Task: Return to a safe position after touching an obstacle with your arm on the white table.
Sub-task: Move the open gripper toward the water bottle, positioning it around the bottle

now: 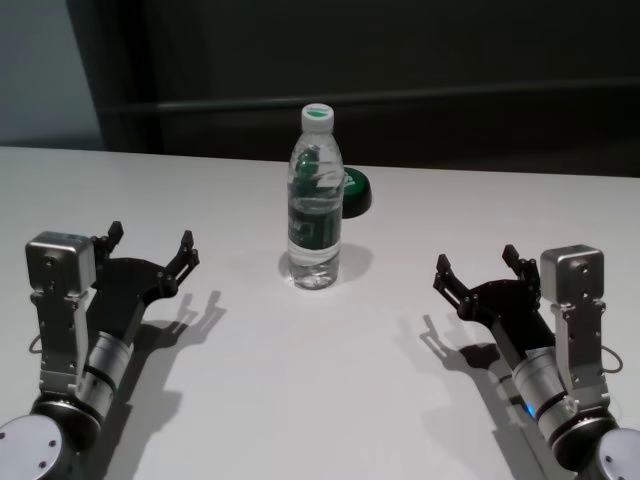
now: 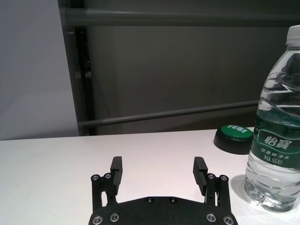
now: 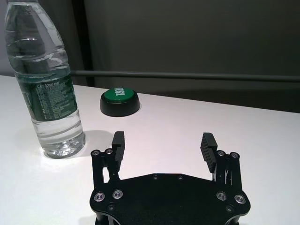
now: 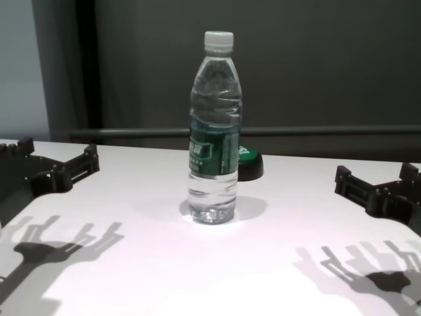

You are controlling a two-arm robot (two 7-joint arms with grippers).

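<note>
White table [image 1: 300, 400], broad and bare across the front, carrying everything. Left gripper [image 1: 150, 245] near the left edge, fingers spread and holding nothing, well apart from the bottle. Right gripper [image 1: 478, 263] near the right edge, likewise spread wide and empty, also well apart from it. Obstacle, a clear water bottle [image 1: 316, 200] with white cap and green label, upright toward the middle of the table, closer to the far edge, between the two arms. Behind it, just beside its base on the right, a low black button with a green top [image 1: 356, 190]. Probably at or near the safe pose already, both arms drawn back toward the near corners. Main risk: any inward sweep of either forearm at bottle height, tipping a tall, narrow-based bottle and rolling it onto the button or off the far edge. Nothing else between arms and bottle; straight pull-back looks unobstructed.
</note>
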